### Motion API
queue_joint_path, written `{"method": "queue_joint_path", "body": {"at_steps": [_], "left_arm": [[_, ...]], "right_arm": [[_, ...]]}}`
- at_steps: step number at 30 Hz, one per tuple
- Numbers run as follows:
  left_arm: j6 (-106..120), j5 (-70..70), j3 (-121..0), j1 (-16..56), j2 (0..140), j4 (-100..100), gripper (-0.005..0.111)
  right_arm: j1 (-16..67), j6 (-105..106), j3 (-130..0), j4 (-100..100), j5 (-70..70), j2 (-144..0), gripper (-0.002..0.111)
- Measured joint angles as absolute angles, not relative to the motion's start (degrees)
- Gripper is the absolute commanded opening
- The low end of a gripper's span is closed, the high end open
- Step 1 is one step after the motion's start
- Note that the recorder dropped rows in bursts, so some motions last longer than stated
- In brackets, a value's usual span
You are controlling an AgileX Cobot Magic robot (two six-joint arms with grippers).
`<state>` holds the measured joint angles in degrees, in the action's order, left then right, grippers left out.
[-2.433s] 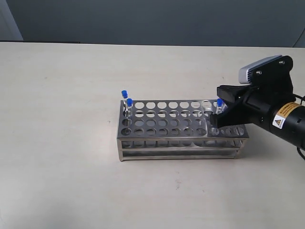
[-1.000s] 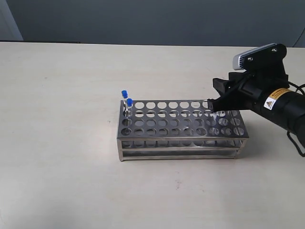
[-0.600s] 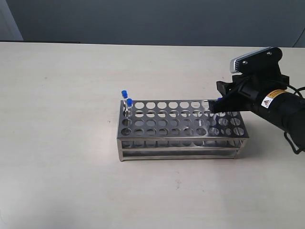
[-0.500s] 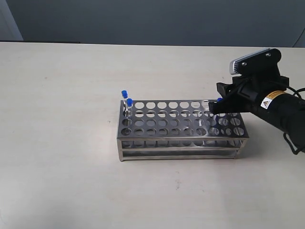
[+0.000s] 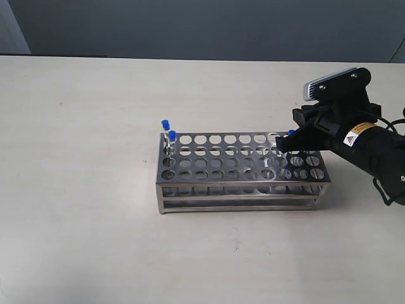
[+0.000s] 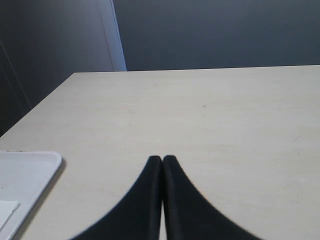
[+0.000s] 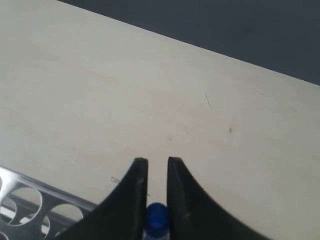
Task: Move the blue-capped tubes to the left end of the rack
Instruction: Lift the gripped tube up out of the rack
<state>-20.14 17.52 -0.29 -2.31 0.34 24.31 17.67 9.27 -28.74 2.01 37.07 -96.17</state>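
Beige tabletop (image 5: pixel 95 240): my right gripper (image 5: pixel 285 140) reaches low over the right end of the rack (image 5: pixel 240 190), jaws pinching a blue-capped tube (image 7: pixel 156 216); left gripper (image 6: pixel 162 160) jaws pressed together.

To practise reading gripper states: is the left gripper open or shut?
Shut. In the left wrist view the left gripper has its jaws pressed together along their length, with nothing between them.
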Motion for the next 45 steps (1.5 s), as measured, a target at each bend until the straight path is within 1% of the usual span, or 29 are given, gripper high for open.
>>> {"method": "queue_joint_path", "body": {"at_steps": [11, 28, 45], "left_arm": [[-20.14, 17.52, -0.29, -2.31, 0.34, 24.31, 0.000], [-20.14, 17.52, -0.29, -2.31, 0.34, 24.31, 0.000], [-20.14, 17.52, -0.29, -2.31, 0.34, 24.31, 0.000]], "right_arm": [[17.67, 9.27, -28.74, 2.12, 36.89, -95.18, -0.001], [17.67, 9.17, -28.74, 2.12, 30.63, -85.60, -0.001], [17.67, 9.26, -28.74, 1.92, 29.20, -78.73, -0.001]]}}
